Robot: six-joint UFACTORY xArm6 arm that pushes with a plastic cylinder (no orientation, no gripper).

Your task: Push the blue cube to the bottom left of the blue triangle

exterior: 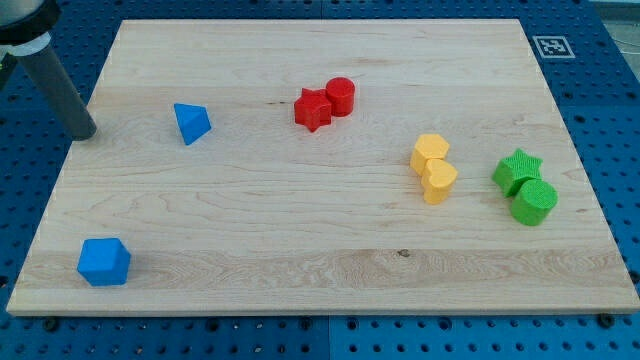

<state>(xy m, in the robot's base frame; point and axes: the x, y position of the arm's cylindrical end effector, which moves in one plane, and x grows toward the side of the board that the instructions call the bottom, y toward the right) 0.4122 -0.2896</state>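
My tip [86,130] rests on the wooden surface [300,240] at 9 o'clock from the blue triangle [191,122], near it but not touching; the rod's top is cut off by the view's edge. The blue cube [104,262] sits well apart at 7 o'clock from the triangle. There are no jaws, just a rod.

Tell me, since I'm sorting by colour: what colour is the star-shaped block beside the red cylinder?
Red, same as the cylinder; the star shows clearly in the camera view.

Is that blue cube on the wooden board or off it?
On: the blue cube sits wholly on the board, near its bottom-left corner.
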